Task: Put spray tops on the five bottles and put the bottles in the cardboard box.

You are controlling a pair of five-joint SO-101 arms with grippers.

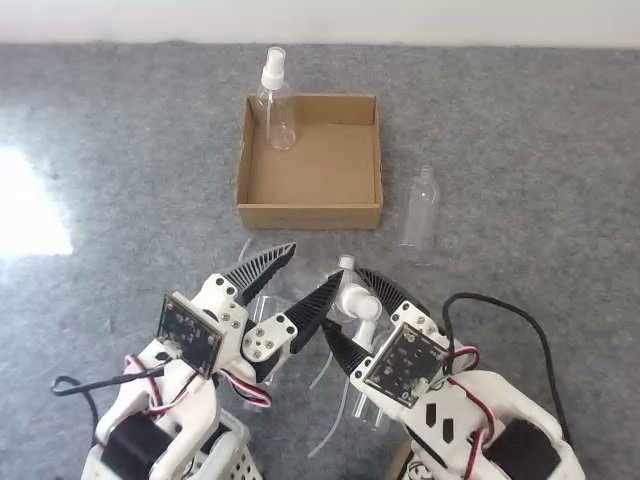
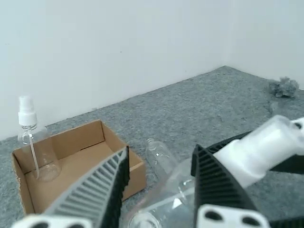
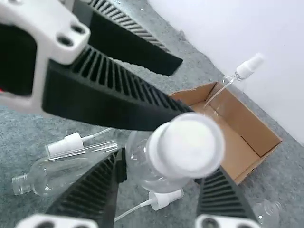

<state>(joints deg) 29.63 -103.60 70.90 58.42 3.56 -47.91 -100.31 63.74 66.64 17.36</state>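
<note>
high view: near centre, a clear bottle with the spray top (image 1: 357, 301) on it is pinched in the right claw (image 1: 345, 303); the left claw (image 1: 316, 261), spread, should be closed on it first.

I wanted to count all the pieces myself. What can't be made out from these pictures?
High view: the left tool and right tool cover what lies under them, so it cannot be counted.
Right wrist view: the spray top hides the neck of the held bottle, so whether it is seated cannot be told.
Left wrist view: that bottle is cut off at the picture's edge.
</note>
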